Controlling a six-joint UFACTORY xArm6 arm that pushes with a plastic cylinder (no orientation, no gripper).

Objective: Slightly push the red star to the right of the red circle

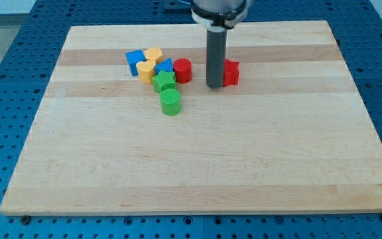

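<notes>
The red star [230, 73] lies on the wooden board [197, 166] near the view's top, partly hidden on its left side by my rod. My tip [215, 86] rests on the board touching the star's left edge. The red circle [182, 70] stands to the view's left of my tip, with a small gap between them. The star is to the right of the circle, with my rod between the two.
A cluster sits left of the red circle: a blue block [135, 62], a yellow block [153, 54], a yellow block [146, 69], a blue triangle [166, 65], a green star [165, 81] and a green circle [170, 102]. Blue perforated table [5, 79] surrounds the board.
</notes>
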